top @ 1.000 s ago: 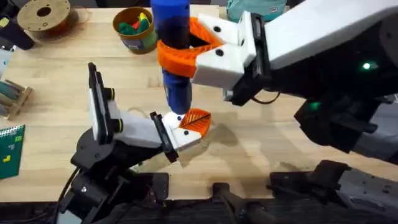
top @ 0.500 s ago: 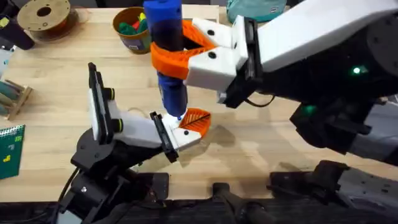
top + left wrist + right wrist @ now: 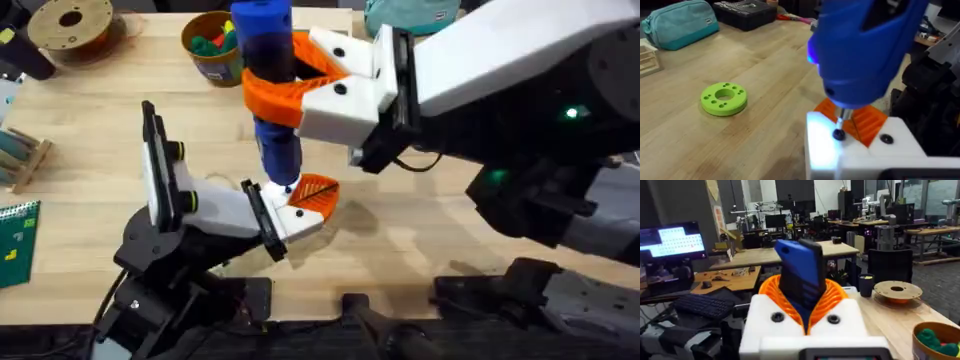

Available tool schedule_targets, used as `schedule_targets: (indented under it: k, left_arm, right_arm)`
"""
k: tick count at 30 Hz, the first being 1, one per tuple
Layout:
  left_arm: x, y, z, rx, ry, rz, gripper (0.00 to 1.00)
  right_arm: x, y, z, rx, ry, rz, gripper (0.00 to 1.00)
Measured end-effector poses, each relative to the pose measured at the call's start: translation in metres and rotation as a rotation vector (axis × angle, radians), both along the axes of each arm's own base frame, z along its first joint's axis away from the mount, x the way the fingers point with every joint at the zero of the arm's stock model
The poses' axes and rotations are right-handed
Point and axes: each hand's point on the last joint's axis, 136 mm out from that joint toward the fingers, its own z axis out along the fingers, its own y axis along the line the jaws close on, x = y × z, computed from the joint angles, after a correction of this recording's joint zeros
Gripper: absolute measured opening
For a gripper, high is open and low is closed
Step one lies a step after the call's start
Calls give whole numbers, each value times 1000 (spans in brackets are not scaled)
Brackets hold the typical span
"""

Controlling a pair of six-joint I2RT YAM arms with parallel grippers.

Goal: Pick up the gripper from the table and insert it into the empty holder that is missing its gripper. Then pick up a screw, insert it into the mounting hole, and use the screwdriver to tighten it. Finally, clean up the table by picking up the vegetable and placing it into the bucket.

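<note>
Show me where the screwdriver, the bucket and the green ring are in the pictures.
screwdriver (image 3: 272, 90): overhead view, on its blue body above the orange pads.
bucket (image 3: 228, 68): overhead view, on its outer wall with the green band.
green ring (image 3: 724, 98): left wrist view, on its flat top face.

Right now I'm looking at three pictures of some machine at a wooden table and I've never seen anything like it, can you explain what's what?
These are two robot arms at a wooden table. One picture looks down from above; the other two come from small cameras on each arm's wrist.

From above, the right arm's hand, white with orange pads, is shut on a fat blue screwdriver held upright. Its thin metal bit points down onto a black screw in a white block with an orange tip, which sits at the end of the left arm.

On the table lie a flat green ring, a teal pouch and a small brown tub of toy vegetables.
</note>
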Motion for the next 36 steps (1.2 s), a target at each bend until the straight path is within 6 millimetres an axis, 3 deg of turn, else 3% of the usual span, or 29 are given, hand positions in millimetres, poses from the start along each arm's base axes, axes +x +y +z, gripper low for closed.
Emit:
schedule_targets:
  k: [36]
  left_arm:
    - [0, 0, 0, -1, 3, -1, 4]
  right_arm:
    - [9, 3, -12, -29, 54, -19, 33]
